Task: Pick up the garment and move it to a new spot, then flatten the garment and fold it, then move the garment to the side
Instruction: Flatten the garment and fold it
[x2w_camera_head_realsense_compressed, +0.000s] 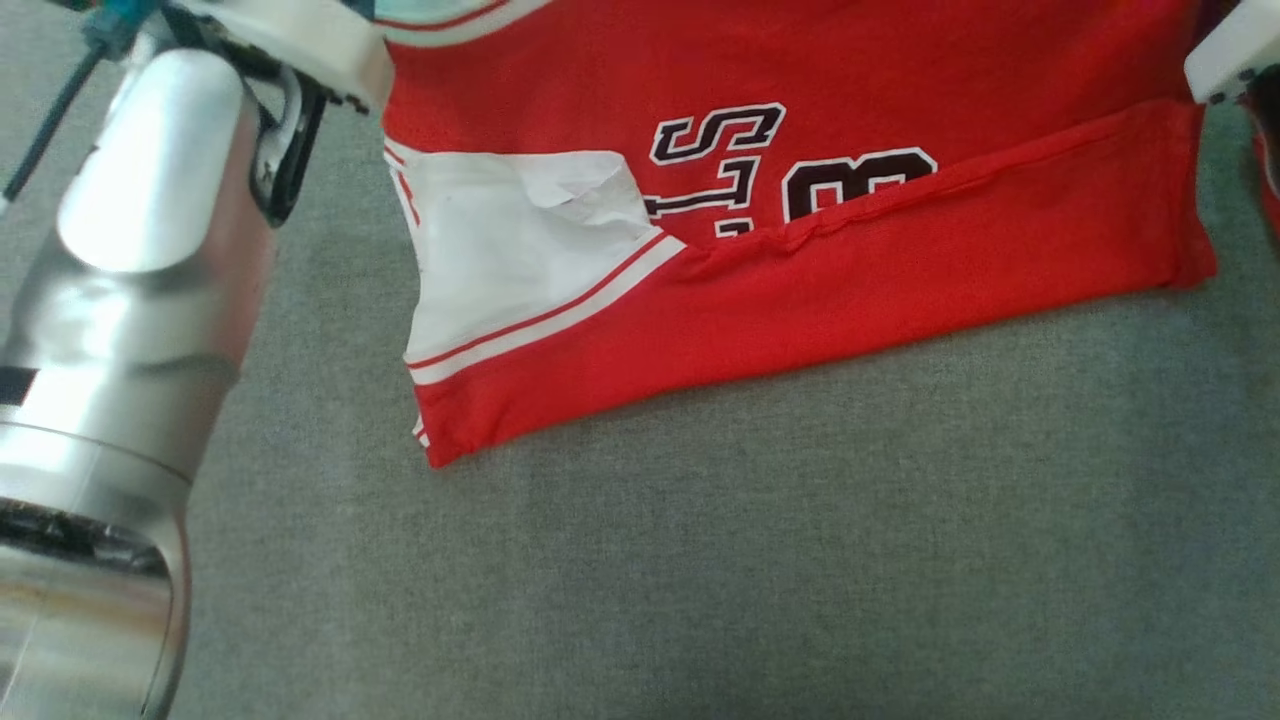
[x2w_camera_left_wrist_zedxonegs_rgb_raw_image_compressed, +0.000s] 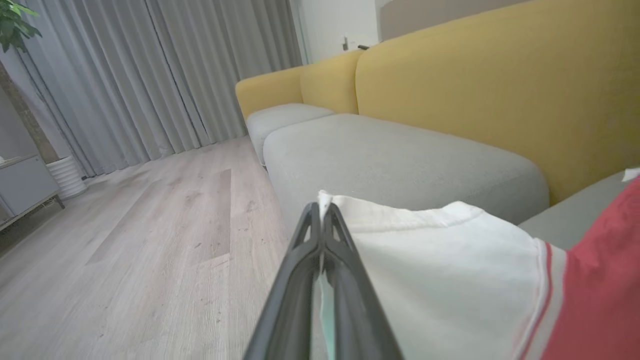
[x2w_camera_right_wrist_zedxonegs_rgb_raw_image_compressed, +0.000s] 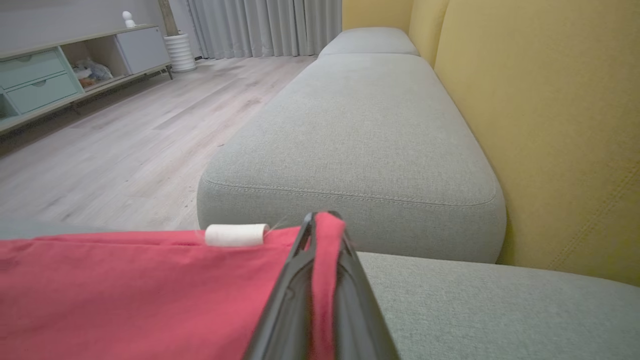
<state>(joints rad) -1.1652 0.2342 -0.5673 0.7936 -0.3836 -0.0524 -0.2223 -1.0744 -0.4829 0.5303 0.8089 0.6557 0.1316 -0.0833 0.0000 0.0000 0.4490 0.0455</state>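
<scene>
Left claw (x2w_camera_left_wrist_zedxonegs_rgb_raw_image_compressed: 320, 210) is closed on the white sleeve of the red jersey (x2w_camera_head_realsense_compressed: 800, 290); right claw (x2w_camera_right_wrist_zedxonegs_rgb_raw_image_compressed: 322, 220) is closed on its red edge, centre frame.

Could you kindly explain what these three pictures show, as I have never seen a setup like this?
This is a wheeled robot with two arms. One picture looks down from its head onto a red and white jersey lying partly folded on a grey sofa seat. The other two come from cameras on its wrists, looking along the dark fingers. The left end effector is shut on a white part of the jersey; the right end effector is shut on a red edge. Behind are the yellow sofa back and wooden floor.
</scene>
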